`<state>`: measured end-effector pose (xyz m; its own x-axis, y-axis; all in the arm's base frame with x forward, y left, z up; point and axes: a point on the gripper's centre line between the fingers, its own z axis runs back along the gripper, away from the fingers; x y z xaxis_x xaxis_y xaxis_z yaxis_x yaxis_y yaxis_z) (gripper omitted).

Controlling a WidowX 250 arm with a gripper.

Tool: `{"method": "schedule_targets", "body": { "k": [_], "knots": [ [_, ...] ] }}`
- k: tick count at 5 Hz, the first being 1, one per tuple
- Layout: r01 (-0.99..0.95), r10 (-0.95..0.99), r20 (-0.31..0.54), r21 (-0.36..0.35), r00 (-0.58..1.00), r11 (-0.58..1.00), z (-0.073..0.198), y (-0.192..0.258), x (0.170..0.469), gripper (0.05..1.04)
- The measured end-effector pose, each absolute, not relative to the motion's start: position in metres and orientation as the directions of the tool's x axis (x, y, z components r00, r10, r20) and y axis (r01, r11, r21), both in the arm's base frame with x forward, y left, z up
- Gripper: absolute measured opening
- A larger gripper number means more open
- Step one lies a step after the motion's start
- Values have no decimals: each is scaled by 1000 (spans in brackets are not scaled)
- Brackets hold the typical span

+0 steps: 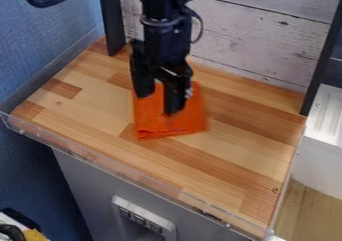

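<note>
We see the gripper (157,96), its fingers spread wide and empty, over the folded orange cloth (150,123).

I seem to be in a lab. Black posts (112,20) and whitewashed planks (260,25) back my wooden surface (244,137), rimmed by a clear guard (120,174).

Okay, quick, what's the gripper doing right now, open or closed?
Gripper: open, its fingers apart over the orange cloth; whether they touch it can't be told.
</note>
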<state>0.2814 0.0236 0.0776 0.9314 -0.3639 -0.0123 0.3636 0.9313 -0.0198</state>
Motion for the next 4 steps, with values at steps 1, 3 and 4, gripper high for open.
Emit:
{"method": "schedule_targets", "body": {
  "k": [1,3,4],
  "knots": [
    [493,-493,19,-14,870,870,77,44,296,999],
    [686,-685,45,11,727,728,80,69,317,999],
    [743,-742,45,14,668,670,87,75,321,998]
  ]
}}
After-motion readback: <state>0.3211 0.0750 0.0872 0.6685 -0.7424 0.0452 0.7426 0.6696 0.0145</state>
